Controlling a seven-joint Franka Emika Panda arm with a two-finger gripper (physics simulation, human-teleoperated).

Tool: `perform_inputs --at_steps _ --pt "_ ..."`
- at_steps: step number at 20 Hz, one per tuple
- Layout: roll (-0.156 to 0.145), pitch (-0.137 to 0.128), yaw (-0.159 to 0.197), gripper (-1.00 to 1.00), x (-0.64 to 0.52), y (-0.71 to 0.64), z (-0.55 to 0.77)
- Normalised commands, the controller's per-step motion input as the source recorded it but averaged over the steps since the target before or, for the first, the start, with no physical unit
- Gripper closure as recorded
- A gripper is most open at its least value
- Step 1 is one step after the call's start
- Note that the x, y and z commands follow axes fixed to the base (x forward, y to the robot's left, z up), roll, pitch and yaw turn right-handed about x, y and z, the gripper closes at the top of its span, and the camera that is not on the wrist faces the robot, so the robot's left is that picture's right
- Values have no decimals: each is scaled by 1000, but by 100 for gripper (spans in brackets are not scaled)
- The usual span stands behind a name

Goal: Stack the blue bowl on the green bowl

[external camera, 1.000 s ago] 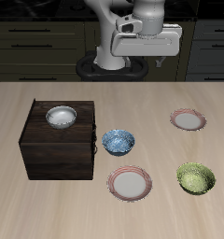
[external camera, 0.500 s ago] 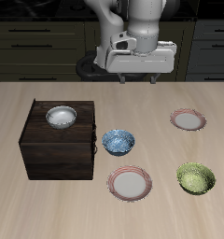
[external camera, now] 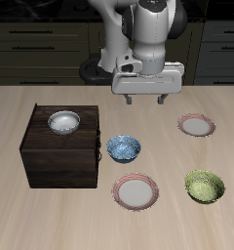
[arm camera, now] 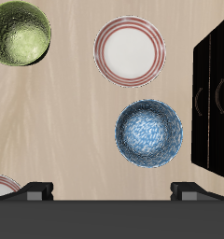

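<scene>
The blue bowl (external camera: 124, 148) has a blue-and-white mottled glaze and stands upright on the table beside the dark box; it also shows in the wrist view (arm camera: 149, 133). The green bowl (external camera: 205, 186) is olive, speckled and empty, near the table's front edge; it also shows in the wrist view (arm camera: 21, 33). My gripper (external camera: 146, 100) hangs above the table, farther back than the blue bowl and well above it. Its jaws are open and empty, and the wrist view (arm camera: 112, 191) shows both fingertips spread wide.
A dark wooden box (external camera: 60, 146) with a silvery-white bowl (external camera: 63, 122) on top stands beside the blue bowl. One pink-rimmed plate (external camera: 136, 191) lies in front of the blue bowl. Another plate (external camera: 196, 124) lies farther back, behind the green bowl.
The gripper has come down and forward from near the robot's base toward the blue bowl. The bowls and plates have not moved.
</scene>
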Motion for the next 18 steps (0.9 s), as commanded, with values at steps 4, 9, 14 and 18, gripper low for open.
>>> perform_inputs --at_steps 4,9,14,18 --pt "-2 0 -2 -100 113 30 -266" --pt "-6 13 1 -100 116 -36 -230" --pt "-4 33 -3 -100 99 -2 -239" --pt "2 35 7 -100 40 42 -288"
